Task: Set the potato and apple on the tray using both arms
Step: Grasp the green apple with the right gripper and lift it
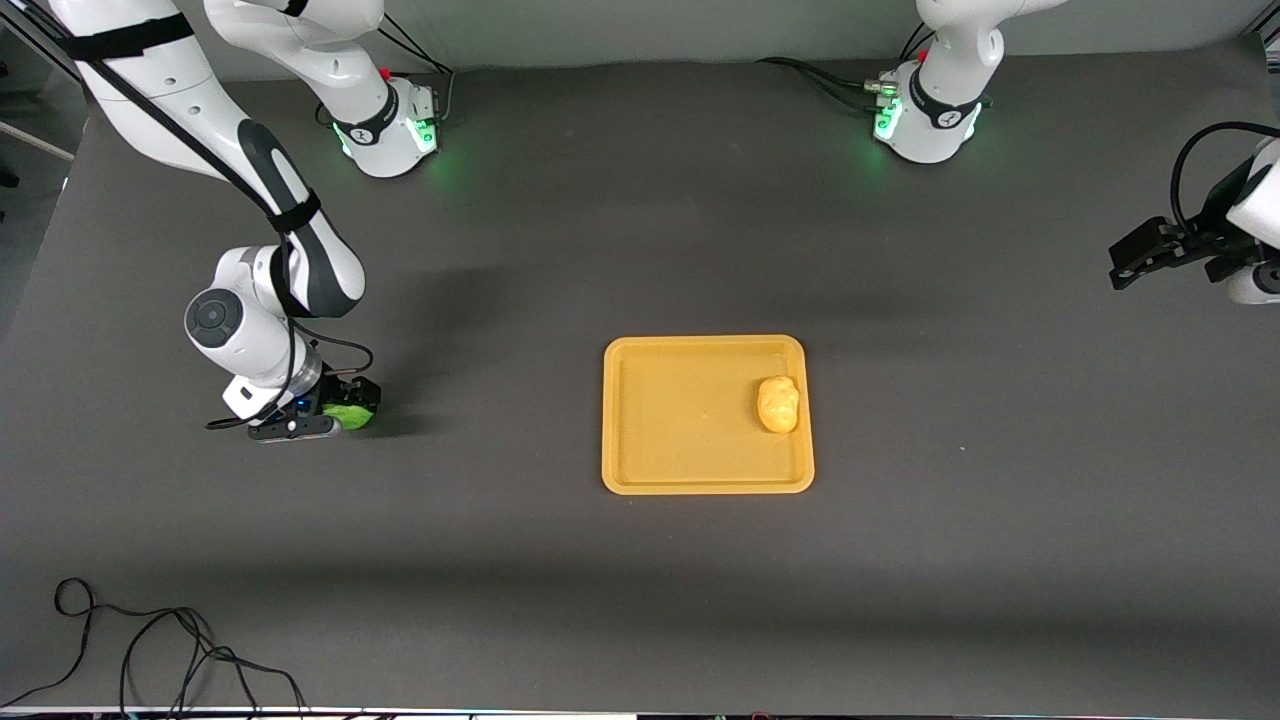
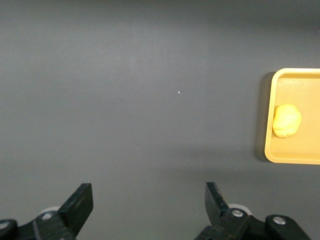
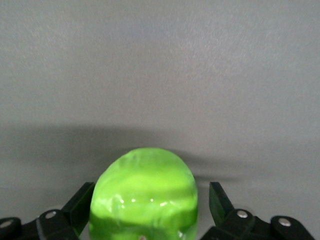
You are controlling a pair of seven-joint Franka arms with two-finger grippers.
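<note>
The green apple (image 1: 352,413) rests on the dark table toward the right arm's end. My right gripper (image 1: 335,409) is down at it, open, with a finger on each side; in the right wrist view the apple (image 3: 145,195) fills the gap between the fingers (image 3: 80,205), with a small gap showing at one finger. The pale potato (image 1: 778,404) lies on the orange-yellow tray (image 1: 680,430), near the tray's edge toward the left arm's end. My left gripper (image 1: 1125,263) waits raised over the table's left-arm end, open and empty (image 2: 149,192). The left wrist view shows the tray (image 2: 295,152) and potato (image 2: 286,120).
A loose black cable (image 1: 150,640) lies at the table's edge nearest the front camera, at the right arm's end. The two arm bases (image 1: 390,120) (image 1: 925,115) glow green along the edge farthest from the front camera.
</note>
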